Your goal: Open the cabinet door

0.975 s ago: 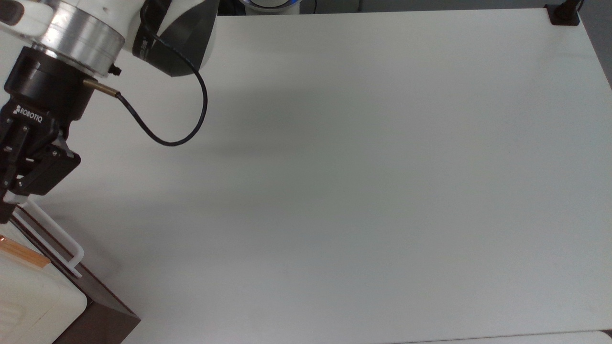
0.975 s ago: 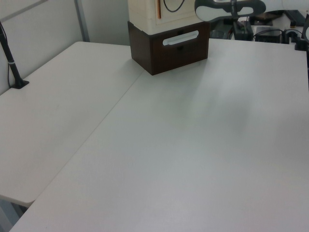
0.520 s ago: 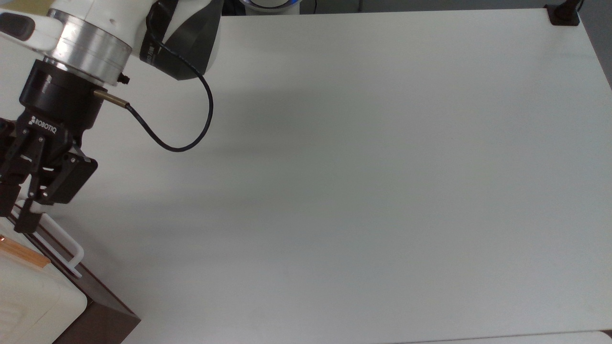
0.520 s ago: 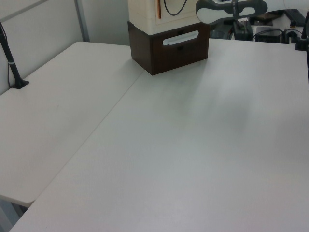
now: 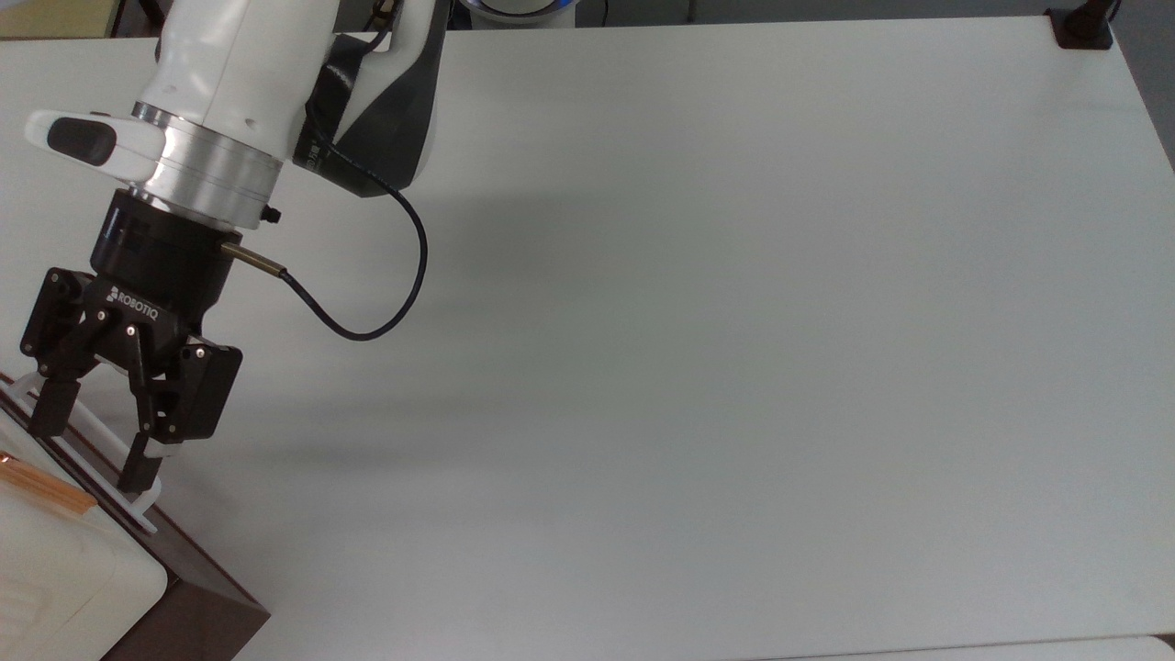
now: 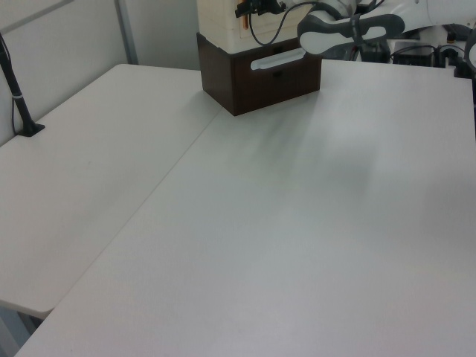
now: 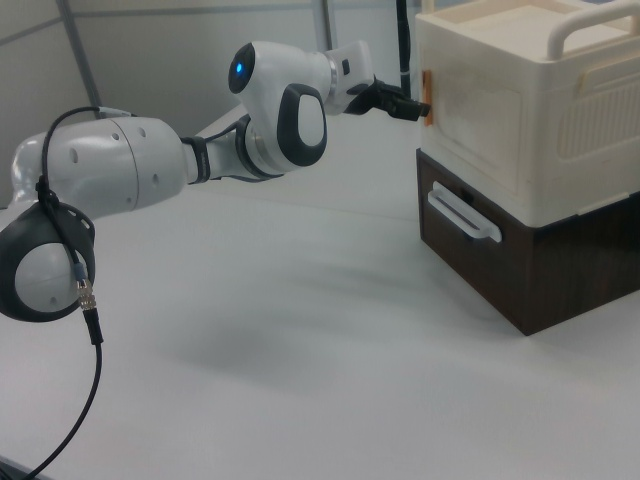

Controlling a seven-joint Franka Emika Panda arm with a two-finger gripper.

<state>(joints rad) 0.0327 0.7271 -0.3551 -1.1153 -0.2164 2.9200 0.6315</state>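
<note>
The cabinet door [image 7: 478, 112] is the cream-white front face of the upper box, standing flush and closed, with its copper-orange strip handle [image 7: 428, 104] on the edge nearest the arm. My gripper [image 7: 410, 102] hovers level with that handle, just in front of it. In the top view the gripper [image 5: 92, 441] is open, its two black fingers spread above the front of the cabinet, close to the copper handle [image 5: 46, 488] and touching nothing I can make out. In the left view the gripper [image 6: 254, 9] sits beside the handle [image 6: 243, 15].
Under the cream box is a dark brown drawer unit [image 7: 520, 255] with a white loop handle [image 7: 462, 215], directly below the fingers in the top view. A black cable [image 5: 386, 303] loops from the wrist. The white table [image 5: 734, 321] stretches wide toward the top view's right.
The arm has shifted toward the top view's right and lower edge, along the cabinet front. The fingers have spread wider and are now both in view.
</note>
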